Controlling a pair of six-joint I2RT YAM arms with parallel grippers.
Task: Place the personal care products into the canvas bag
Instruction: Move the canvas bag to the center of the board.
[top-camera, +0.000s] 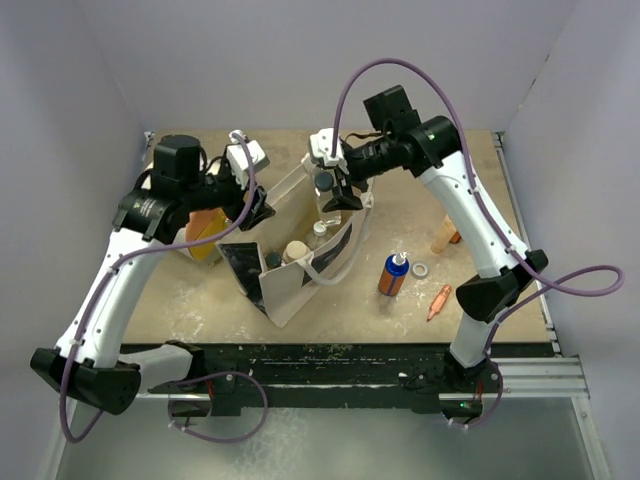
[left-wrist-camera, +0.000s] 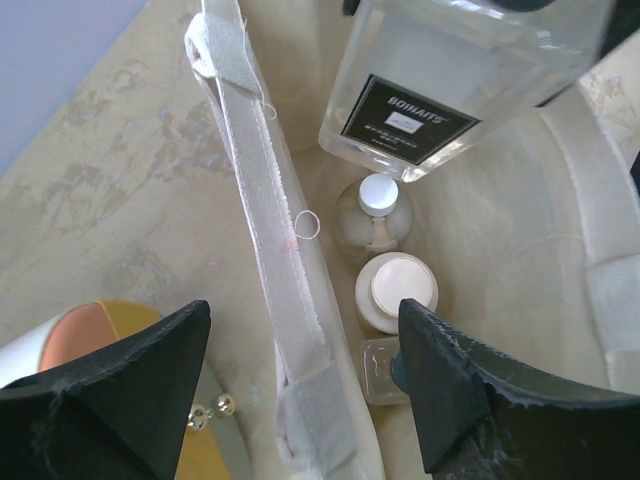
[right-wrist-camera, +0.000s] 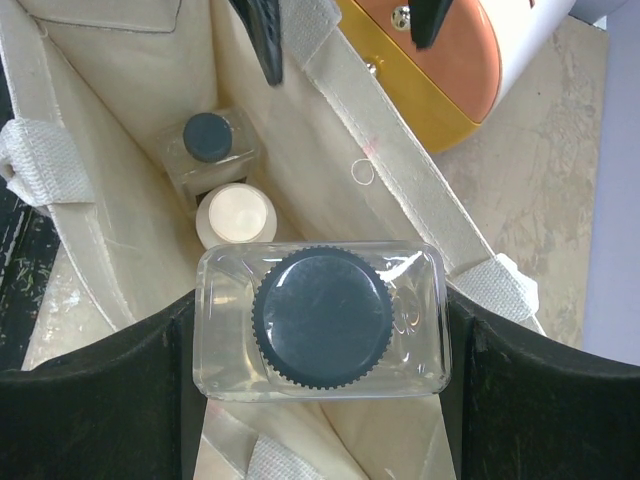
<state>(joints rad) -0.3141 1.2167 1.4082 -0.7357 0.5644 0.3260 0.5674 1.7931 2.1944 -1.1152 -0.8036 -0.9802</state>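
My right hand (right-wrist-camera: 320, 340) is closed on a clear bottle (right-wrist-camera: 322, 318) with a black ribbed cap. My two fingers press on its short sides, and they stand rather wide apart because the bottle is wide. I hold it upright, directly over the open mouth of the canvas bag (top-camera: 300, 280).

The bag stands on the table (top-camera: 480, 190) between my two arms. Three small bottles are in it, in one row along the wall. There is a white bottle with a tan cap (right-wrist-camera: 237, 215) in the middle, a square clear bottle with a dark cap (right-wrist-camera: 208, 140) on one side of it, and a round clear bottle with a pale cap (left-wrist-camera: 375, 215) on the other side.

My left hand (left-wrist-camera: 305, 305) is open wide and holds nothing. One finger is inside the bag and the other is outside, so the wall of the bag with its handle strap (left-wrist-camera: 270, 230) passes between them. I cannot tell if a finger touches the cloth. Under the outside finger lies the big white drum (top-camera: 205, 240) with the orange end, just beside the bag.

To the right of the bag, a blue bottle with an orange label and a white top (top-camera: 392, 275) stands upright on the table. A beige tapered bottle (top-camera: 445, 235) stands farther back, partly hidden by my right arm.
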